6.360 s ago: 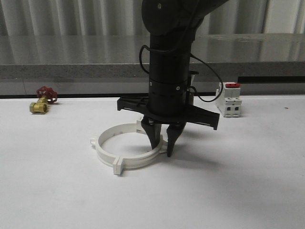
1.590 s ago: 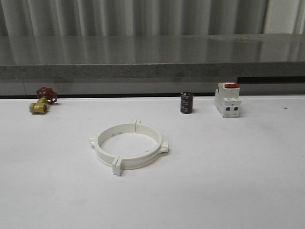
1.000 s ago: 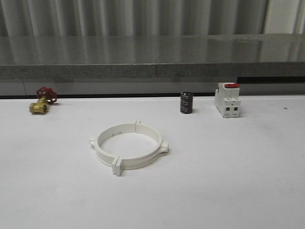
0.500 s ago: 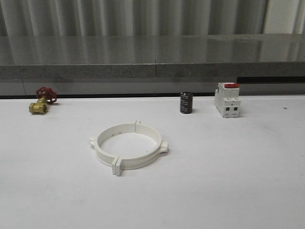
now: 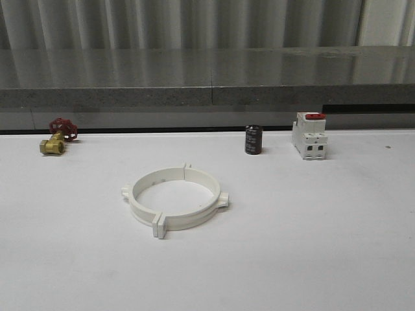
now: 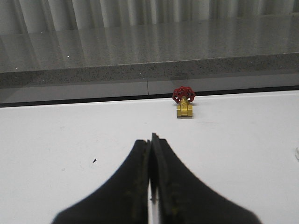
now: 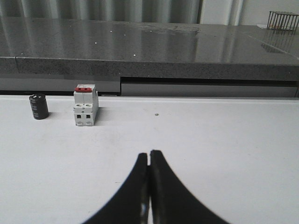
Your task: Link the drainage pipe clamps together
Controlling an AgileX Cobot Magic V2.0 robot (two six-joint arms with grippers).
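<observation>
The two white drainage pipe clamps (image 5: pixel 174 199) lie joined as one wide ring on the white table in the front view, left of centre, with end tabs meeting at the near left and far side and lugs sticking out. My left gripper (image 6: pixel 150 138) is shut with nothing between its fingers, hovering over bare table well short of the brass valve. My right gripper (image 7: pixel 149 153) is also shut and empty, over bare table right of the switch block.
A brass valve with red handle (image 5: pixel 57 137) sits at the far left. A small black cylinder (image 5: pixel 253 140) and a white switch block with red top (image 5: pixel 309 135) stand near the back edge, before a grey stone ledge (image 5: pixel 207 96).
The arm that stood over the ring 6.4 s ago has left the front view. Over the last second nothing has moved; the ring lies as before.
</observation>
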